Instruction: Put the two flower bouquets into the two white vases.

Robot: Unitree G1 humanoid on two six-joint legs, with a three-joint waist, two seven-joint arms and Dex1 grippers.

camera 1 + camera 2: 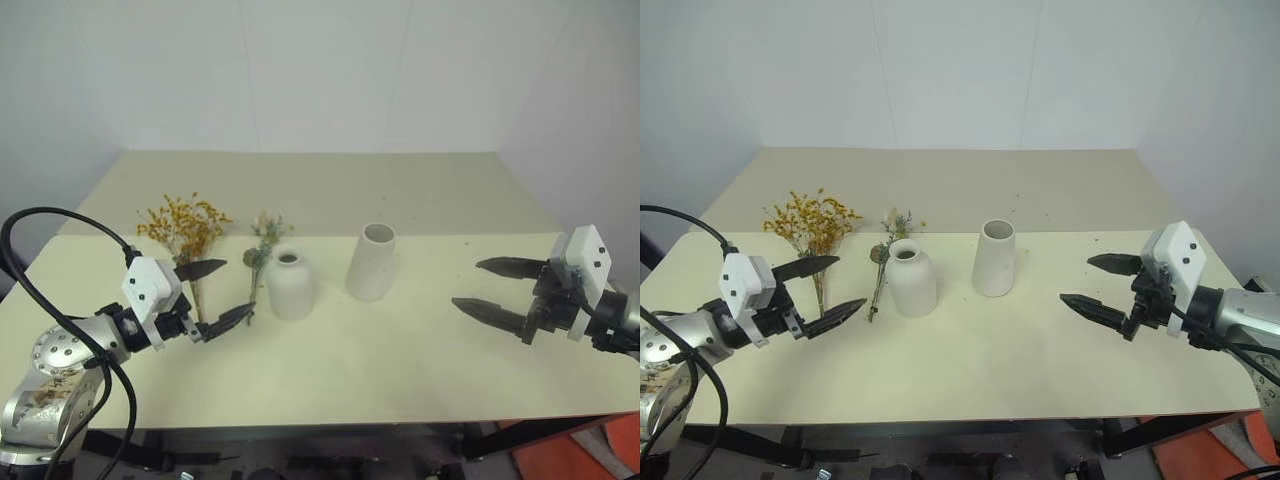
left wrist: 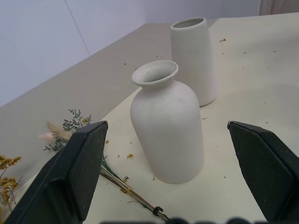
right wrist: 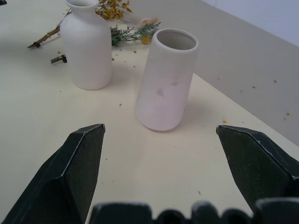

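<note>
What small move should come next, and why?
Probably lower the open left gripper onto the stems of the yellow-orange bouquet and close. Both bouquets, including the grey-green sprig bunch, lie flat on the table, both vases stand empty, and the left fingers hang nearest those stems.

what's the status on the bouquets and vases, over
Left pincer and right pincer open, empty. Yellow-orange bouquet and grey-green sprig bunch flat on table. Bottle vase, cone vase upright, empty.

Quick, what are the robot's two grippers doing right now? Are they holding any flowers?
Left gripper: open, holding nothing, near the yellow-orange bouquet.
Right gripper: open, holding nothing.
</note>
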